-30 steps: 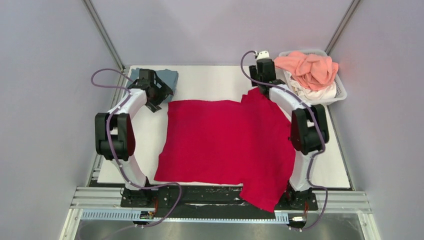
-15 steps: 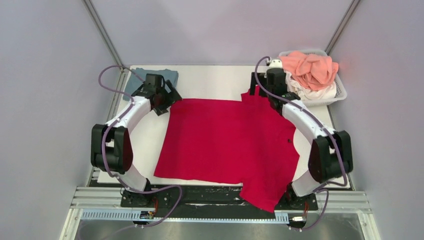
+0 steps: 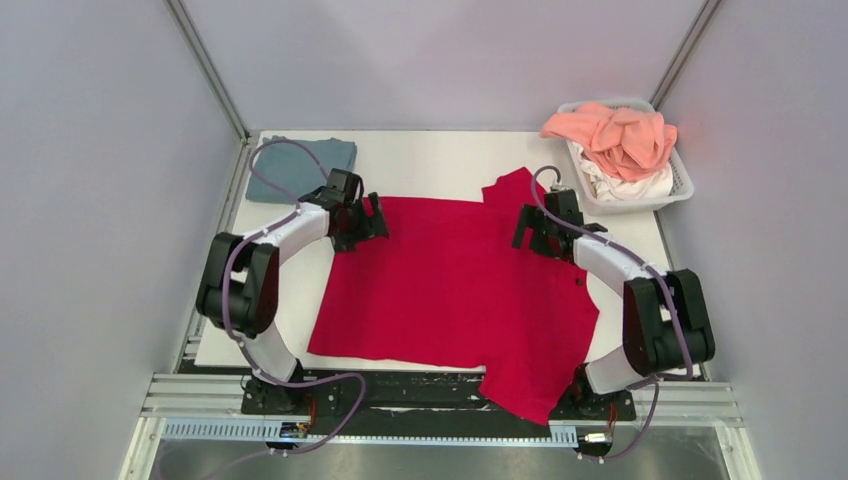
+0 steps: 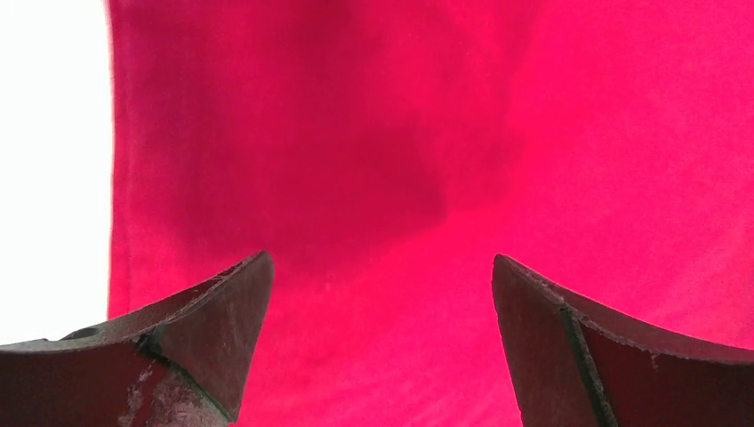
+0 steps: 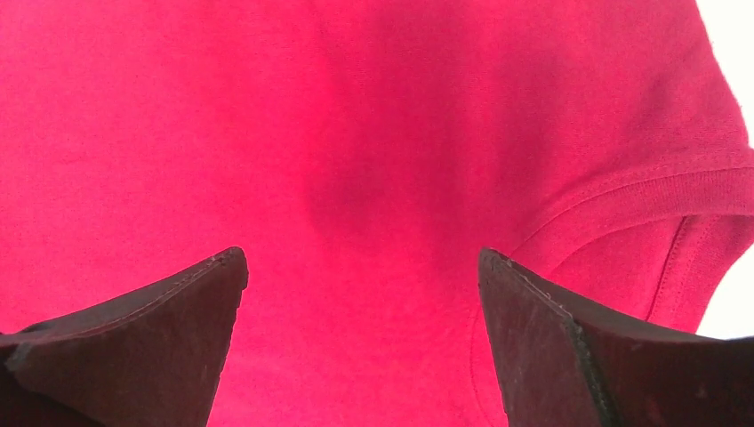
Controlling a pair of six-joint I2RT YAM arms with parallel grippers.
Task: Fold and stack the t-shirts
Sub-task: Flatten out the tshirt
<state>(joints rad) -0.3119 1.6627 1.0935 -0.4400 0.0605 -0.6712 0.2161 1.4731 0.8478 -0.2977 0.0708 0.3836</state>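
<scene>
Logging the bench as I see it from my station, item by item.

Red t-shirt (image 3: 450, 280): spread flat across the middle of the white table (image 3: 430, 160). One near corner hangs over the near edge by the right arm's base. A sleeve juts out at the far right.

Left gripper (image 3: 375, 218): over the shirt's far left corner, fingers (image 4: 204, 338) parted wide with nothing between them. My left wrist camera shows red cloth under the gap, and the shirt's side edge against bare table just to the left. I cannot tell whether the tips touch the cloth.

Right gripper (image 3: 522, 228): over the far right part of the shirt, just inboard of the sleeve, spread wide and holding nothing. My right wrist camera shows the ribbed neckline to the right of the gap.

Blue-grey t-shirt (image 3: 300, 160): folded, at the far left corner of the table, apart from the red one.

White slatted basket (image 3: 682, 180): at the far right corner of the table.

Salmon pink t-shirt (image 3: 615, 130): heaped on top of the basket, drooping over its rim.

White garment (image 3: 630, 185): crumpled beneath the pink one, inside the basket.
</scene>
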